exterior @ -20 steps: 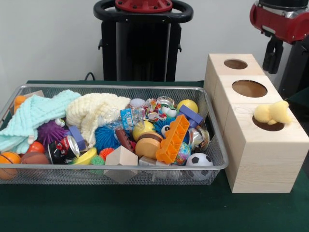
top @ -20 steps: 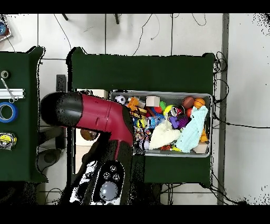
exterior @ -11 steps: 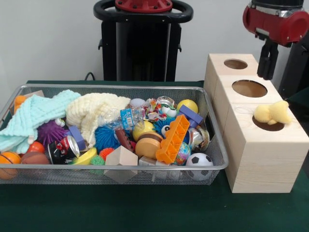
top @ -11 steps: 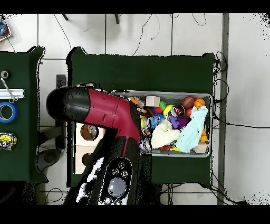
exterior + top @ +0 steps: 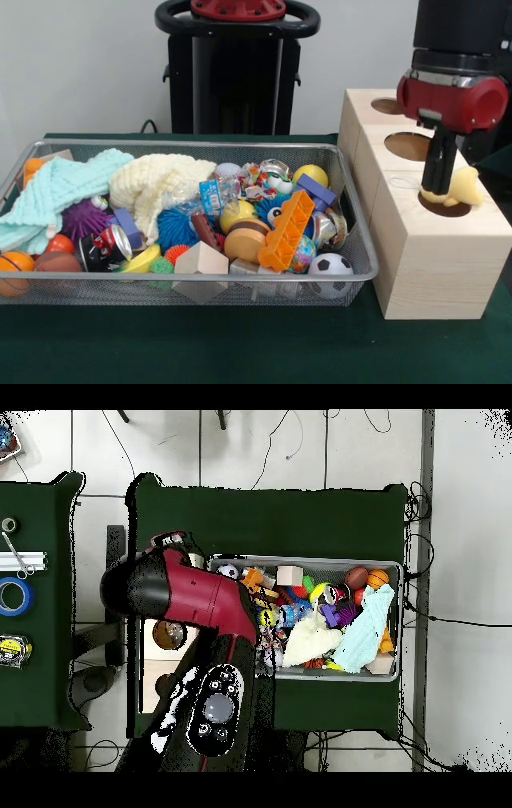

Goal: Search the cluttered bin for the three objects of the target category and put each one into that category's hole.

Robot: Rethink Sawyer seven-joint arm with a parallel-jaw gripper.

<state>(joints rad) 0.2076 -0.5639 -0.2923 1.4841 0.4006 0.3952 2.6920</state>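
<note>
A yellow plush toy (image 5: pixel 463 186) rests on the rim of the nearest hole (image 5: pixel 446 208) in the wooden box (image 5: pixel 432 264). My gripper (image 5: pixel 432 190) hangs straight down from the red wrist (image 5: pixel 452 100), its tip against the toy's left side and over the hole. Its fingers are closed. In the overhead view the red arm (image 5: pixel 190 594) covers the gripper and part of the box. The wire bin (image 5: pixel 200 145) holds a teal knitted cloth (image 5: pixel 56 188), a cream cloth (image 5: pixel 156 184), balls, blocks and other toys.
The box has two more holes, a middle one (image 5: pixel 410 146) and a far one (image 5: pixel 386 105). The bin's right wall (image 5: pixel 352 216) stands close to the box. A second dark table (image 5: pixel 35 594) with tape rolls lies left of the arm in the overhead view.
The arm has come down and toward the near end of the box. The gripper moved a short way to the yellow plush toy. The toy has not shifted.
</note>
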